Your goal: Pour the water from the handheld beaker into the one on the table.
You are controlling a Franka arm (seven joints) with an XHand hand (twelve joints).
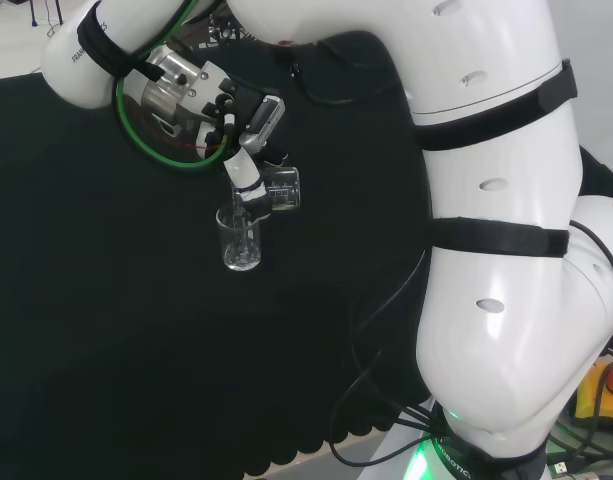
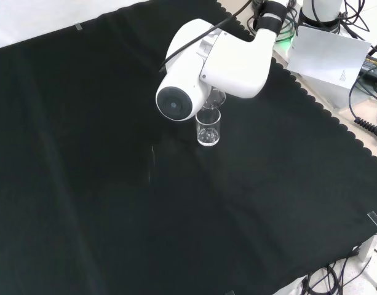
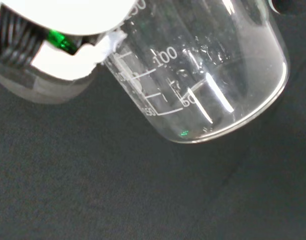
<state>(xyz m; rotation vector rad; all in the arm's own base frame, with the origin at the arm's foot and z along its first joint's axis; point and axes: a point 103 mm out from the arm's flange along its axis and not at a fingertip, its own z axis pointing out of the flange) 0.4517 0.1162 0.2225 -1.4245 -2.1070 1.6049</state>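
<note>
In the head view my hand [image 1: 248,128] is curled round a clear glass beaker [image 1: 283,188] and holds it tipped over on its side. The beaker's mouth points down at a second clear beaker [image 1: 240,238] that stands upright on the black cloth just below it. In the front view the standing beaker [image 2: 208,128] has a little water at its bottom, and the held beaker [image 2: 216,98] peeks out from under the arm's white link. The wrist view has the held beaker [image 3: 202,75] close up, tilted, with printed scale marks on its wall.
The arm's big white links [image 1: 496,230] fill the right of the head view, with cables [image 1: 376,330] trailing over the cloth near the base. The cloth's scalloped edge [image 2: 323,110] runs along the right in the front view, with a white box [image 2: 326,58] beyond it.
</note>
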